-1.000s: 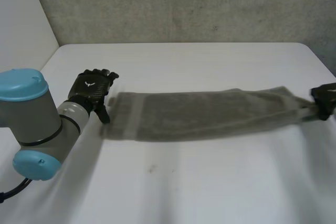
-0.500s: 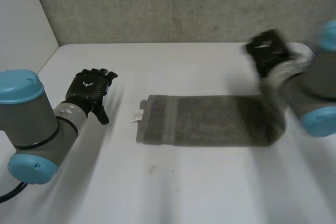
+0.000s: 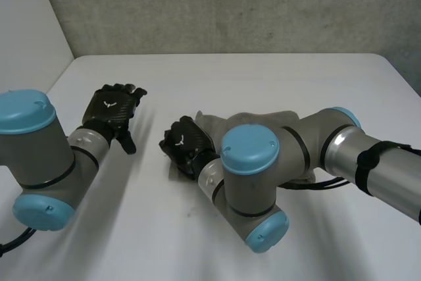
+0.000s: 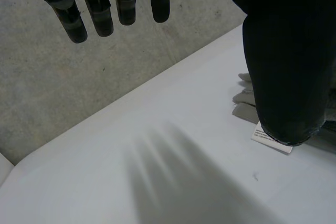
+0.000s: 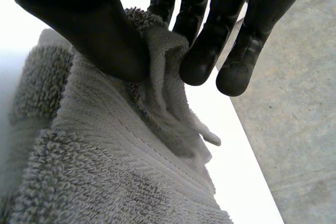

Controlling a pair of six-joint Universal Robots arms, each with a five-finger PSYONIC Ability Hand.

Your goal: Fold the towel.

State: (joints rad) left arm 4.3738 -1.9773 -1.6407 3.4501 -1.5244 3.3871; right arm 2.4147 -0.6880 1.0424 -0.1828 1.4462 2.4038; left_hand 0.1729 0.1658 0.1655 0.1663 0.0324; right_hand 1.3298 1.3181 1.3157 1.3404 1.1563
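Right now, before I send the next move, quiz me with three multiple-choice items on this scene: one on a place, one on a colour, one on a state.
1. Where does the towel lie?
A. On the table, partly under the right arm
B. Hanging off the table's edge
C. On the floor

2. What colour is the towel?
A. Red
B. White
C. Grey

3. What is the right hand doing?
A. Hovering open above the towel
B. Pinching the towel
C. Curled, holding nothing

Answers:
1 A: the head view shows it on the white table with the right arm across it.
2 C: its grey pile shows in the right wrist view.
3 B: in the right wrist view, thumb and fingers clamp a fold of towel between them.
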